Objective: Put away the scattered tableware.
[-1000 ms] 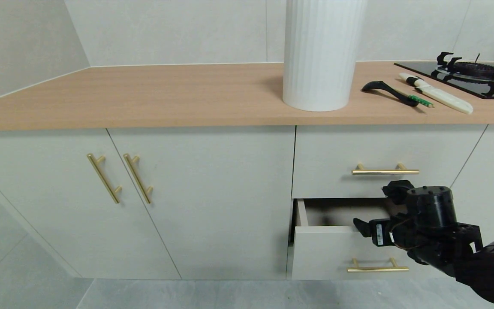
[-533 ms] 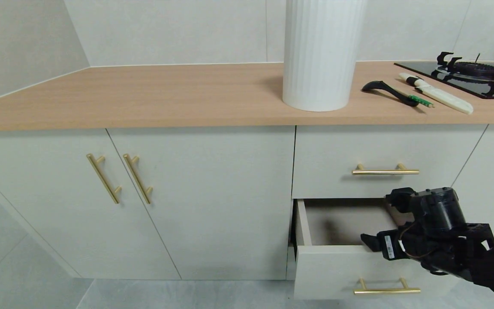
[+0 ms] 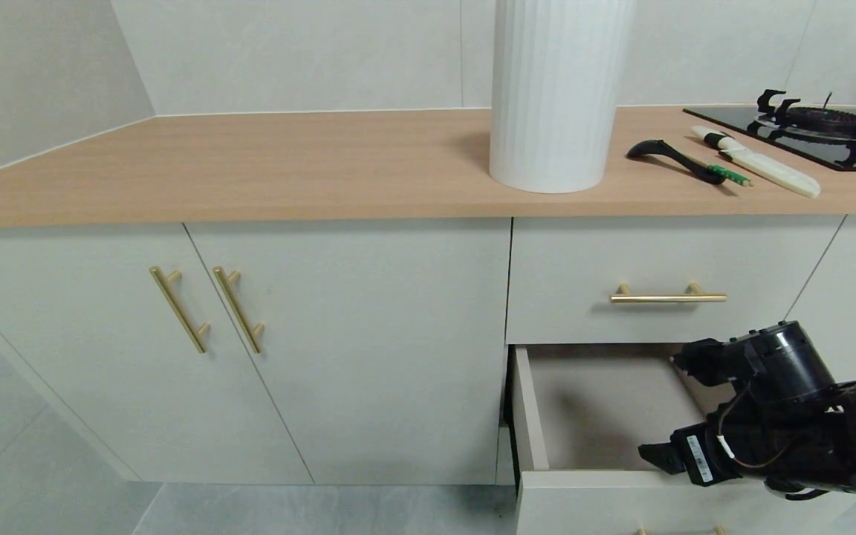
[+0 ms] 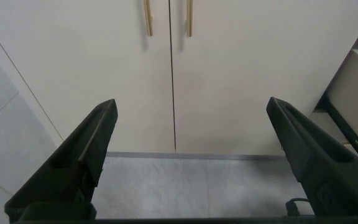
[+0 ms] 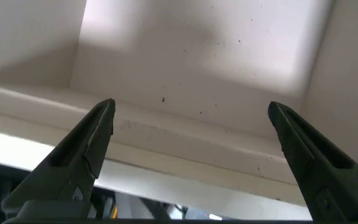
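Observation:
On the wooden counter's right part lie a black ladle [image 3: 664,153], green-tipped chopsticks [image 3: 730,175] and a white knife [image 3: 761,172]. Below them the lower drawer [image 3: 529,410] stands pulled out, and its inside looks bare. My right gripper [image 3: 677,461] is at the drawer's front panel; it is open, and the panel's top edge [image 5: 166,138] runs between the wide-spread fingers [image 5: 82,155]. My left gripper [image 4: 191,143] is open and holds nothing. It hangs low in front of the cabinet doors [image 4: 173,68], above the floor.
A tall white ribbed cylinder [image 3: 553,96] stands on the counter left of the tableware. A black gas hob [image 3: 829,122] sits at the far right. The upper drawer [image 3: 666,297] is closed, and two cabinet doors with gold handles [image 3: 205,308] are on the left.
The lower drawer has slid out much farther toward me, with my right gripper moving back along with its front panel. The items on the counter have not moved.

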`<state>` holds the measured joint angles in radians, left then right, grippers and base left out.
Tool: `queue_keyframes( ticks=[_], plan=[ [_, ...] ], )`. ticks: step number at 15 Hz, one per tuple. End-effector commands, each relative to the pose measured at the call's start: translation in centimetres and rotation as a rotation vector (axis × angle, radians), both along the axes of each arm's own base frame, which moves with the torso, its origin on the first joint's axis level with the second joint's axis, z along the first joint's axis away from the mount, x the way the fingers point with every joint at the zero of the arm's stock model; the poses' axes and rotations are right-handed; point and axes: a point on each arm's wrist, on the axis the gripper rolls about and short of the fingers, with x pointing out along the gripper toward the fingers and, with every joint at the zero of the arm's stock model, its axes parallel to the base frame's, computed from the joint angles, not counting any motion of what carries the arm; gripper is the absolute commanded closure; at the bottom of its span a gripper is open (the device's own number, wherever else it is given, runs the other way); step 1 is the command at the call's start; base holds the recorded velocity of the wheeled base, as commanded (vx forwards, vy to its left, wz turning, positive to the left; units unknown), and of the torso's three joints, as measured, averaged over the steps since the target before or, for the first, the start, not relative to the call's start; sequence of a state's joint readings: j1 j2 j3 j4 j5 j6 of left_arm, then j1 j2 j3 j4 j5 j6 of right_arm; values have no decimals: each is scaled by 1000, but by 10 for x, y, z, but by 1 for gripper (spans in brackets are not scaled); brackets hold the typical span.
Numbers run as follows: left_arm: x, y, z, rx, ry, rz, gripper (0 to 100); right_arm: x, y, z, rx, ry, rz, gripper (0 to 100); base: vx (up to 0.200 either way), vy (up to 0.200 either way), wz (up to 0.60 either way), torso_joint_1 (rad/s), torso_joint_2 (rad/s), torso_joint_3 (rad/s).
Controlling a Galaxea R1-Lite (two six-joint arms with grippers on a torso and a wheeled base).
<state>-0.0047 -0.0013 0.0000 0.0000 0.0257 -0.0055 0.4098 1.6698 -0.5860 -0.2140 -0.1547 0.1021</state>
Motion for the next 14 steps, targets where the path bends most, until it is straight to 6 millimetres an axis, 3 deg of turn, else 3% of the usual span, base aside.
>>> queue_keyframes(
  ticks=[1, 14],
  plan=[
    [0, 0, 0, -1, 1, 0, 0, -3, 1, 6, 5, -11, 10, 0, 0, 0, 0, 0, 0, 0],
    [0, 0, 0, -1, 1, 0, 0, -34, -6, 1, -199, 238, 165, 0, 0, 0, 0, 0, 0, 0]
  ],
)
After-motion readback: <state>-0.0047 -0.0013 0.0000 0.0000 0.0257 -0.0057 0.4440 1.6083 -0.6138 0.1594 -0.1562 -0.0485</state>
